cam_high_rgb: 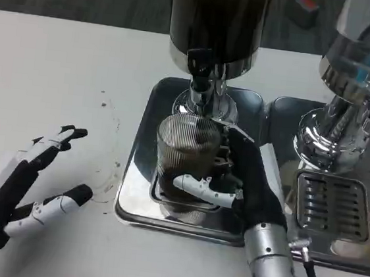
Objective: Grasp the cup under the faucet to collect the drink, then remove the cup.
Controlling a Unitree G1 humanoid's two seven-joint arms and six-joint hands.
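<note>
1. I'm seeing the right hand (pixel 233 183) wrapping around the cup (pixel 184 158) from the cup's right side, with one white finger (pixel 203 190) curling across the near face of the glass. It's gripping the cup.
2. The cup is a ribbed, smoky clear glass, sitting upright on the small drip grate at the near part of the steel tray (pixel 134 179).
3. The cup is standing directly below the faucet (pixel 202 71) of the dark dispenser (pixel 218 16). The rim is sitting just beneath the chrome spout base; I can't tell whether they're touching.
4. I can't tell whether liquid is flowing, or how full the cup is; the glass is reading dark toward the bottom.
5. The left hand (pixel 24 184) is hovering over the white table (pixel 60 66) at near left, well apart from the tray. Its fingers are spreading out, pointing toward the tray, and it's holding nothing.
6. A second dispenser (pixel 359 84) is standing at far right on its own tray, with a slotted drip grate (pixel 331 205) in front of it.
</note>
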